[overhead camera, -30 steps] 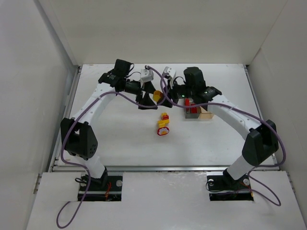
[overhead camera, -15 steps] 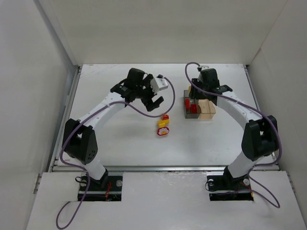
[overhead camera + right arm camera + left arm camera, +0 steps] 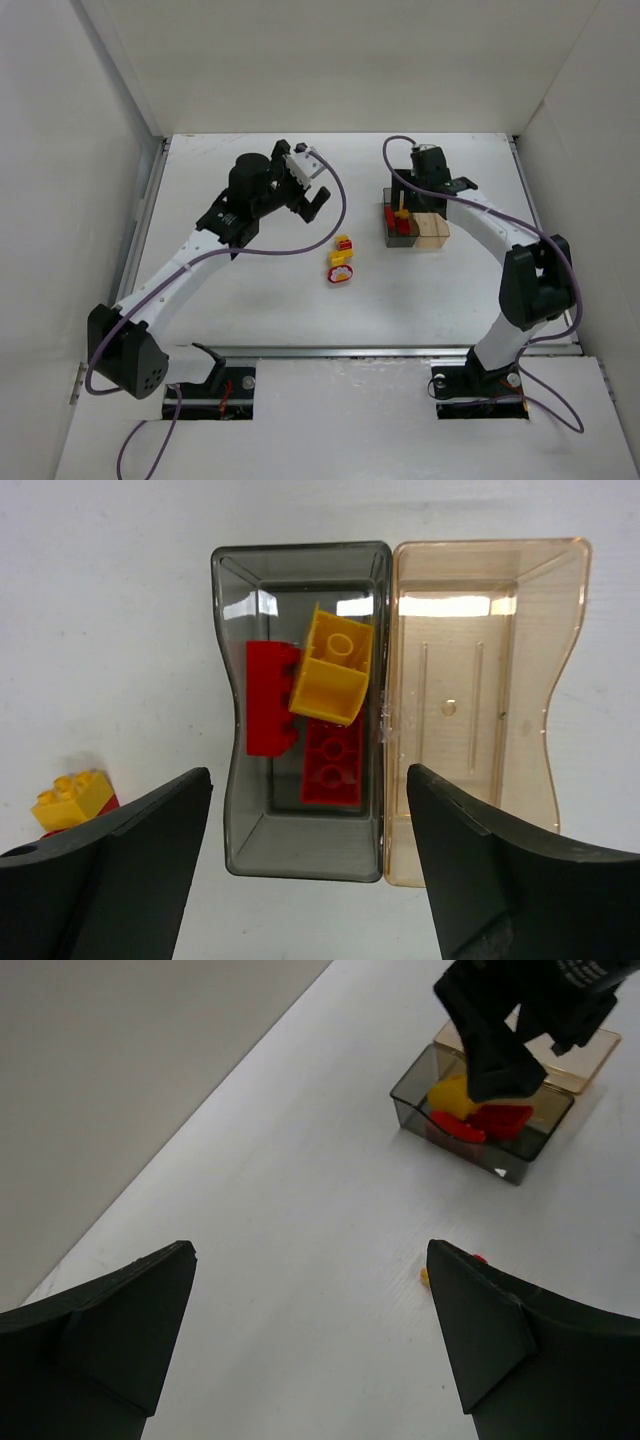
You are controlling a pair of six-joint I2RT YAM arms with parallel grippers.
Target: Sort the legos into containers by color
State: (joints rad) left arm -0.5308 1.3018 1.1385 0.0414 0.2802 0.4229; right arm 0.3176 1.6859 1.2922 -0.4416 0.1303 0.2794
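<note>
Containers (image 3: 432, 238): two, joined side by side on the table (image 3: 250, 290) right of middle; grey box (image 3: 300, 852) on the left, amber box (image 3: 480, 810) on the right with no bricks showing in it.
Left claw (image 3: 310, 1250): spread wide, holding and touching nothing, well apart from the boxes over bare table.
Right claw (image 3: 308, 772): spread, gripping nothing, directly above the grey box.
Legos in grey box: three; two red bricks (image 3: 270, 710) flat on the floor, one yellow brick (image 3: 335, 675) tilted on top of them.
Loose legos (image 3: 341, 257): small yellow and red cluster near mid-table, apart from the boxes.
Hard to make out: the cluster's piece count; the right wrist view cuts it off behind a finger.
</note>
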